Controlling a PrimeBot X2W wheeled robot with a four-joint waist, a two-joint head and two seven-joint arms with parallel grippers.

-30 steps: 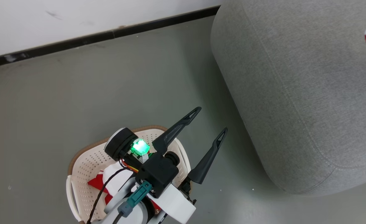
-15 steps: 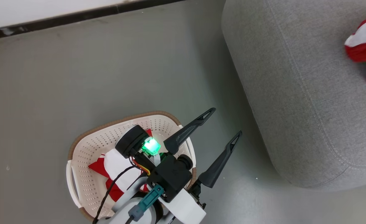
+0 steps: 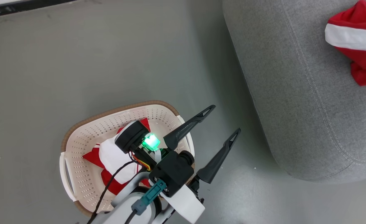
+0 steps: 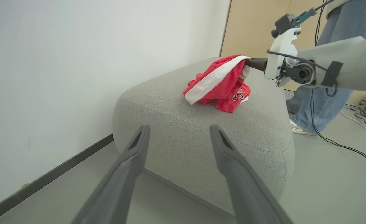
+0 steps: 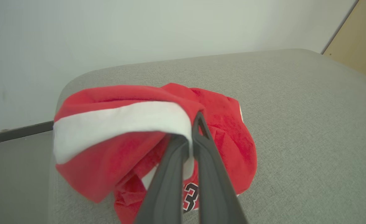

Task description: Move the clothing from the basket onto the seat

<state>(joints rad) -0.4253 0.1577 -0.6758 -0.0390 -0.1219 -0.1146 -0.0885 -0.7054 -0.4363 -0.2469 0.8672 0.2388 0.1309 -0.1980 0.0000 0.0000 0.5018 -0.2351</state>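
The right gripper (image 5: 191, 133) is pinched shut on the soft red garment with a broad white band (image 5: 117, 124), slumped on the light-grey woven sofa (image 3: 295, 102). The left gripper (image 3: 225, 119) gapes empty above the cream perforated basket (image 3: 80, 146). The red-and-white garment (image 3: 111, 157) inside it looks light and limp, best pinched at a bunched fold.

Bright, even light casts soft shadows (wrist views warp at edges).
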